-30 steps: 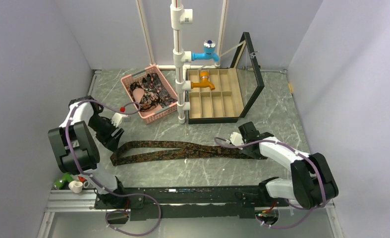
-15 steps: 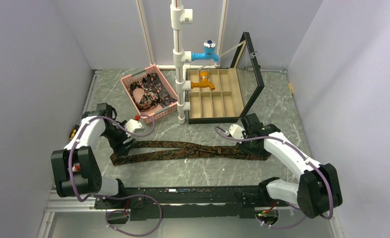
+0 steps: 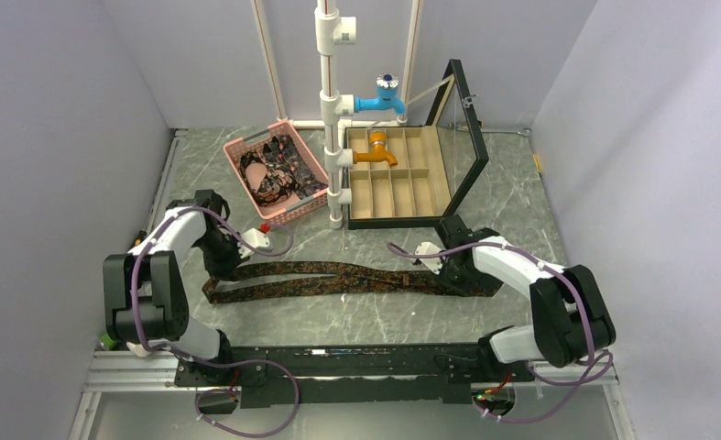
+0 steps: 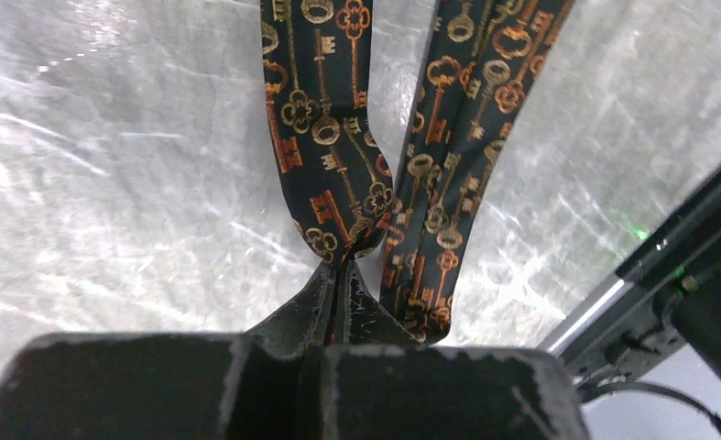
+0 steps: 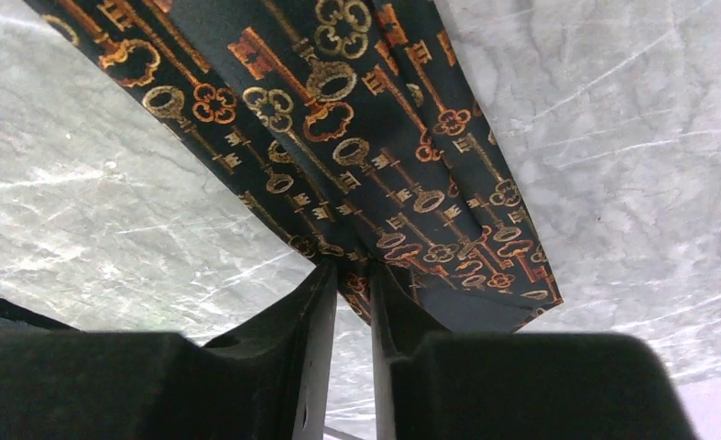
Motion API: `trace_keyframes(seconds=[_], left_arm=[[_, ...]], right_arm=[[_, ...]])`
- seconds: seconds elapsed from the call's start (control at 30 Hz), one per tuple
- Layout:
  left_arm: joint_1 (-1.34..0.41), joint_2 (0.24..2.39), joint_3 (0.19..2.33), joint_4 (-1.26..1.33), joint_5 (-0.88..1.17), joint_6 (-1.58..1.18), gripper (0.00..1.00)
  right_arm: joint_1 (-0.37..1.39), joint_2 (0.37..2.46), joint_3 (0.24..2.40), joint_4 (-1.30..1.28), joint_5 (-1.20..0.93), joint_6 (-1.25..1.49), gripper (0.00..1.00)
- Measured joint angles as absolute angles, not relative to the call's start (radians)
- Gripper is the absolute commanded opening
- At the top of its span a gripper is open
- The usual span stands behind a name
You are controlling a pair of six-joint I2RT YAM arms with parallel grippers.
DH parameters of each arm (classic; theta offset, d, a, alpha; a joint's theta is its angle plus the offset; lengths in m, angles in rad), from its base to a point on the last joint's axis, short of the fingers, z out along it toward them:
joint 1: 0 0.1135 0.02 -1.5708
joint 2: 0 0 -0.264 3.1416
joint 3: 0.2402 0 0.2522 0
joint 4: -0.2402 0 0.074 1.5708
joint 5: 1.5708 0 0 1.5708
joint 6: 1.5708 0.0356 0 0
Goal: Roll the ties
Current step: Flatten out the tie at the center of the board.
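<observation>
Marble table (image 3: pixel 365 323) — tie (image 3: pixel 338 277) lies folded toward its near edge; left tool (image 4: pixel 338 270) and right tool (image 5: pixel 354 275) each pinch one end.

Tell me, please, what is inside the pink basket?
Dark patterned ties lie heaped in the basket, with something pinkish among them. The heap covers the basket's floor, so anything underneath cannot be seen.

lab test cell, plain grey walls (image 3: pixel 54 92), marble-look table (image 3: pixel 521 202), white pvc pipe (image 3: pixel 327 55) (blue tap (image 3: pixel 386 96) attached)
</observation>
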State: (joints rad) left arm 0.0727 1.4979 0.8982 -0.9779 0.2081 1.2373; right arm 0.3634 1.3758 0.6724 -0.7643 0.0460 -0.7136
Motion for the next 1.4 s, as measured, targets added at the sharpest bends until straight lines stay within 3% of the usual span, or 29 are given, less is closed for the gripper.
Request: trace_keyframes(seconds=[0.13,0.27,0.43,0.5,0.6,0.73,0.77,0.8,0.83,0.87,0.93,1.1,1.4], left_arm=[[0.082,1.463,0.976,-1.092,0.232,1.315,0.00],[0.098,1.391,0.984,-1.200,0.227,1.416,0.00],[0.110,1.346,0.845,-1.238,0.170,1.517,0.02],[0.110,1.351,0.787,-1.225,0.144,1.531,0.15],[0.111,1.362,0.737,-1.170,0.114,1.534,0.22],[0.113,1.392,0.742,-1.090,0.104,1.519,0.48],[0.113,1.401,0.753,-1.081,0.107,1.513,0.62],[0.113,1.412,0.772,-1.075,0.113,1.499,0.66],[0.113,1.419,0.795,-1.071,0.123,1.493,0.85],[0.113,1.420,0.823,-1.072,0.141,1.478,0.88],[0.113,1.415,0.883,-1.081,0.190,1.457,0.89],[0.057,1.341,0.962,-1.074,0.334,1.379,0.88],[-0.311,1.319,0.948,-0.896,0.475,1.127,0.66]], right_arm=[[0.367,1.356,0.651,-0.755,0.052,-0.742,0.00],[0.368,1.335,0.634,-0.742,0.060,-0.762,0.00],[0.368,1.307,0.614,-0.731,0.059,-0.780,0.00],[0.368,1.303,0.611,-0.730,0.060,-0.786,0.00],[0.368,1.293,0.605,-0.727,0.060,-0.798,0.00],[0.368,1.287,0.599,-0.728,0.070,-0.813,0.00],[0.368,1.287,0.600,-0.730,0.070,-0.814,0.04],[0.367,1.287,0.602,-0.733,0.070,-0.814,0.15],[0.365,1.287,0.606,-0.738,0.070,-0.813,0.26],[0.361,1.288,0.611,-0.746,0.068,-0.809,0.34],[0.351,1.285,0.632,-0.787,0.060,-0.804,0.42],[0.342,1.218,0.719,-0.866,0.023,-0.791,0.40],[0.343,1.204,0.754,-0.895,-0.035,-0.749,0.35]])
